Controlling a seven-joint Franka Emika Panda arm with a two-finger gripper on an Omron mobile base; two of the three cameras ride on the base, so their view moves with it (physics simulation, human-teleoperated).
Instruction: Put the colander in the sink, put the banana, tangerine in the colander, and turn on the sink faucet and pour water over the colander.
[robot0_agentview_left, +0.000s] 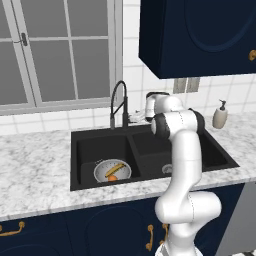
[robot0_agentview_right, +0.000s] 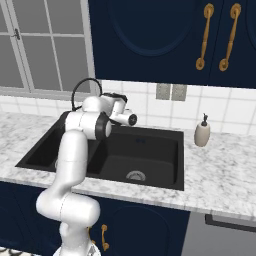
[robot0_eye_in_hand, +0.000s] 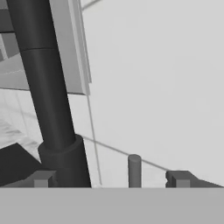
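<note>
The gripper (robot0_eye_in_hand: 109, 178) has its jaws spread wide, holding nothing, at the sink faucet (robot0_eye_in_hand: 48, 100) base by the sink's (robot0_agentview_left: 85, 145) back edge. The faucet's small lever (robot0_eye_in_hand: 134, 170) stands between the jaws, the black column just beside one. The colander (robot0_agentview_left: 112, 170), with banana (robot0_agentview_left: 114, 169) and tangerine (robot0_agentview_left: 113, 177), sits in the left basin.

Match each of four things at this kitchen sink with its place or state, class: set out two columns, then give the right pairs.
1. round silver-grey metal colander
2. small curved yellow banana
3. beige soap dispenser bottle
4. robot's two-finger gripper

A. lying inside the colander
B. open, close to the faucet base
C. in the sink's left basin
D. on the counter, right of the sink

Pairs: 1-C, 2-A, 3-D, 4-B
</note>
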